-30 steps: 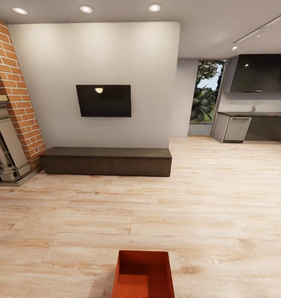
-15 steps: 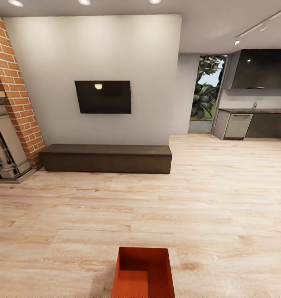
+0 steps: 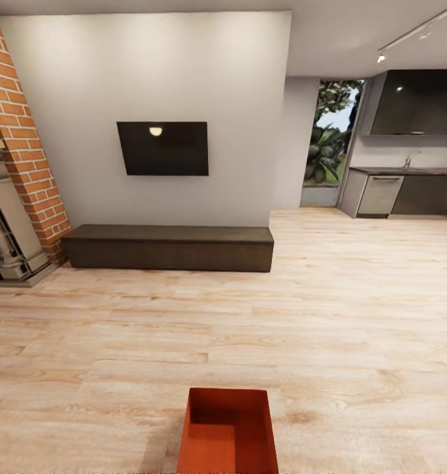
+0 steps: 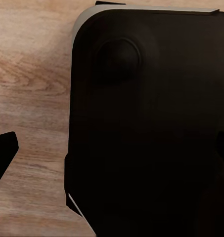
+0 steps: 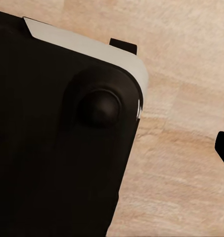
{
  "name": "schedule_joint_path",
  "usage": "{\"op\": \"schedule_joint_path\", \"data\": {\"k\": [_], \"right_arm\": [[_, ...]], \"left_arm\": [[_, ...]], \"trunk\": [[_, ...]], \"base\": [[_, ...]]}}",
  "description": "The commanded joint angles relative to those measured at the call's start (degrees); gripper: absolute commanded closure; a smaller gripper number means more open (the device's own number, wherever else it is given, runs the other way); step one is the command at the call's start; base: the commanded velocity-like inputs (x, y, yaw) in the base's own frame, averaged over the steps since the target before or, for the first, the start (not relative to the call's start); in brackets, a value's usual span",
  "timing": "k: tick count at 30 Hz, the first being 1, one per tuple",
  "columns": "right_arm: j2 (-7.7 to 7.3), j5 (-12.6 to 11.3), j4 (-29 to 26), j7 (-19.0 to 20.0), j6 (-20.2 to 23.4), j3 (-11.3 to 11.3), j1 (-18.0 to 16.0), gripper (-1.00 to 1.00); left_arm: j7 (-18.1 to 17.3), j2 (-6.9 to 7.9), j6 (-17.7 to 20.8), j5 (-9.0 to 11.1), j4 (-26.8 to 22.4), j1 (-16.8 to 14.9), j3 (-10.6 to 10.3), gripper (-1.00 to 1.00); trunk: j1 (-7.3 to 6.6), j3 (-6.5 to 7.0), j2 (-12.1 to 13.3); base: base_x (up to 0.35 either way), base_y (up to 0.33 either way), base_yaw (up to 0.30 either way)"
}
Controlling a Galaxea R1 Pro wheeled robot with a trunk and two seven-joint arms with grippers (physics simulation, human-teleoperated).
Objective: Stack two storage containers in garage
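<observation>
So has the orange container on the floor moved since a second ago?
No. The orange container keeps its place on the wood planks; the camera moved instead.

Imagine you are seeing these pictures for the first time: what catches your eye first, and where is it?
The orange-red storage container stands out at once, open-topped on the light wood floor at the bottom centre of the head view. Beyond it a long dark low cabinet runs along the pale wall under a black wall-mounted screen. A red brick column rises at the left.
</observation>
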Motion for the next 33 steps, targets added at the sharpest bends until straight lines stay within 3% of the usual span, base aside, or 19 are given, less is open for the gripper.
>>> {"op": "schedule_joint_path", "data": {"k": [1,33], "right_arm": [[-0.01,-0.61,0.09,0.28,-0.25,0.41,-0.03,-1.0],[-0.01,-0.69,0.09,0.22,-0.25,0.37,-0.01,-1.0]], "left_arm": [[-0.01,0.0,-0.12,0.54,-0.01,-0.01,-0.01,-1.0],[0.06,0.0,-0.12,0.58,-0.01,-0.01,-0.01,-1.0]], "trunk": [[0.0,-0.14,-0.03],[0.0,-3.08,-0.03]], "base": [[0.0,0.0,0.0],[0.0,0.0,0.0]]}}
